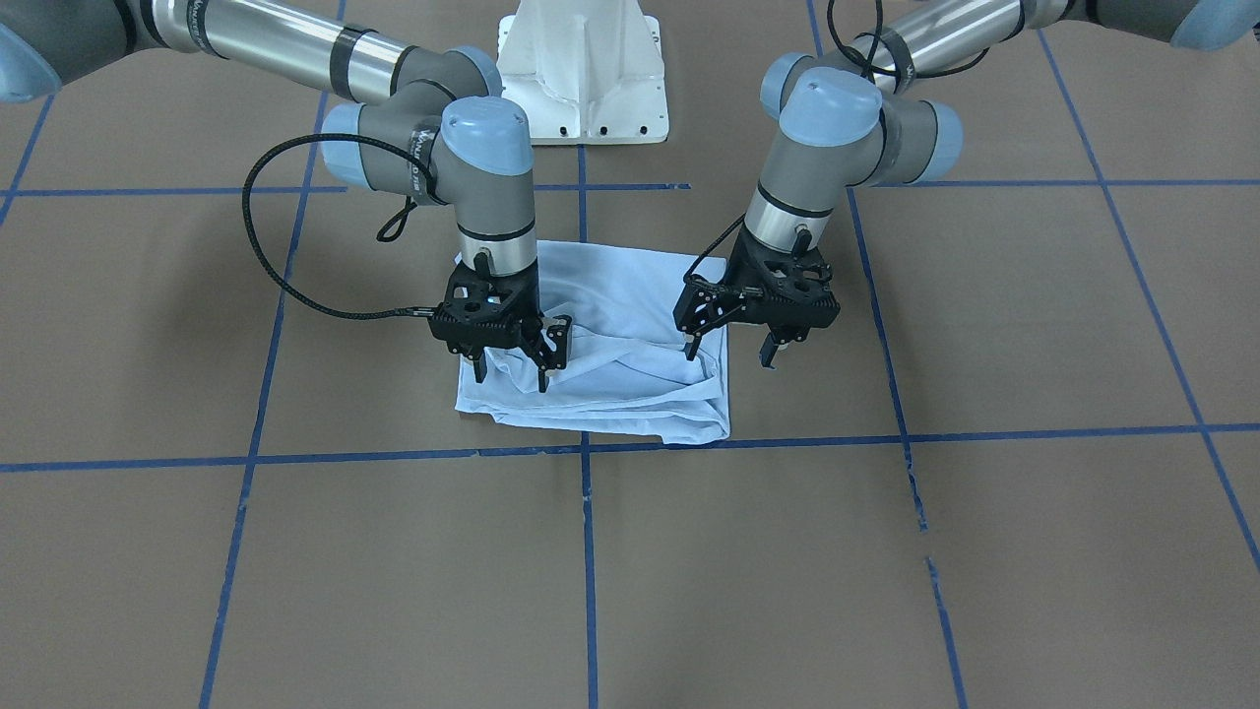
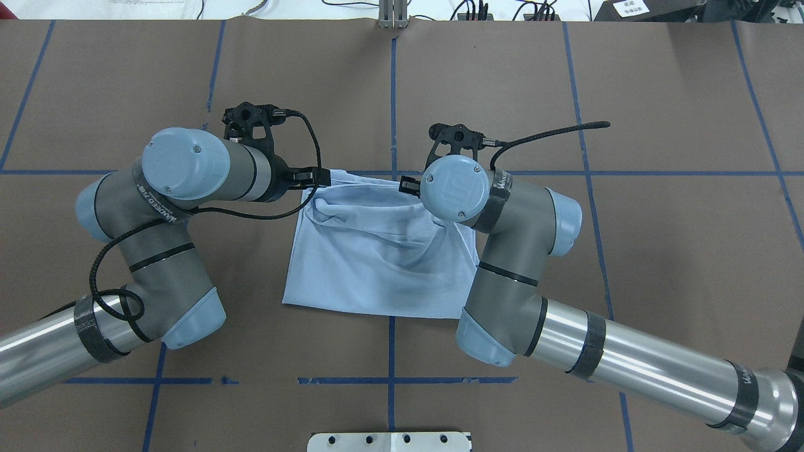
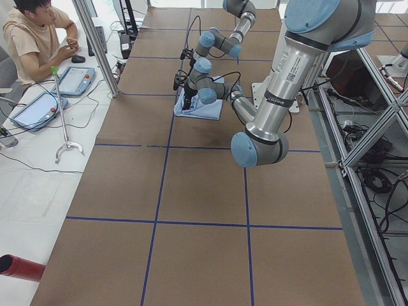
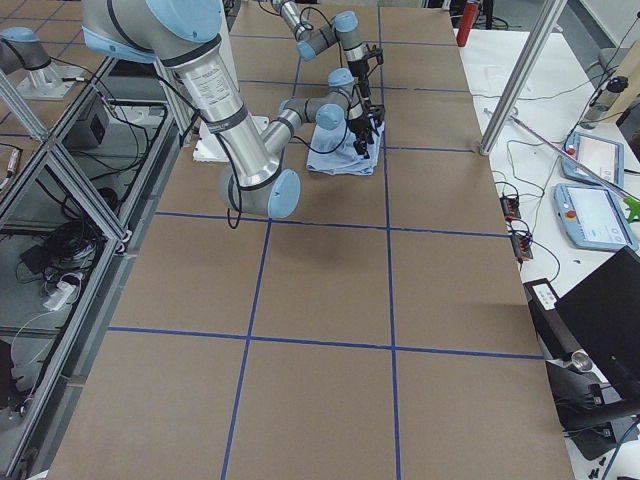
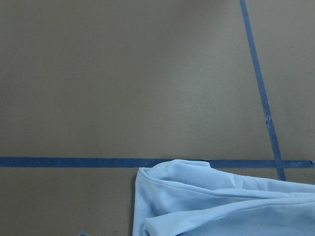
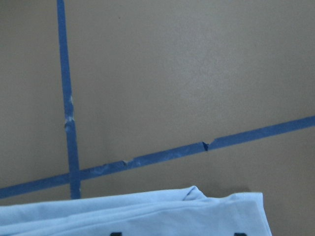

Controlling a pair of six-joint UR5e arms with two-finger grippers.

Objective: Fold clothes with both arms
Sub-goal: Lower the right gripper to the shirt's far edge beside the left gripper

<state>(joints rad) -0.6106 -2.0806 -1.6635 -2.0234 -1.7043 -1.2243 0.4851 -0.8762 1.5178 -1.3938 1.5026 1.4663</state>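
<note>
Fingers spread, your left gripper (image 1: 731, 356) and right gripper (image 1: 511, 379) hover over the half-folded T-shirt (image 1: 630, 295) in the middle of the bench (image 1: 886, 551); next, likely, pinch and fold.

robot lab: tape-gridded table (image 3: 191, 191), aluminium framing (image 3: 99, 51), teach pendants (image 3: 78, 80)

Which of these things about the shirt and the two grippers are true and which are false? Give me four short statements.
1. The T-shirt lies folded into a compact bundle on the table. True.
2. The left gripper has its fingers shut. False: they stand well apart.
3. The right gripper holds the T-shirt up in the air. False: it is open, and the T-shirt rests on the table.
4. Both grippers are at the T-shirt's edge farthest from the robot's base. True.
</note>
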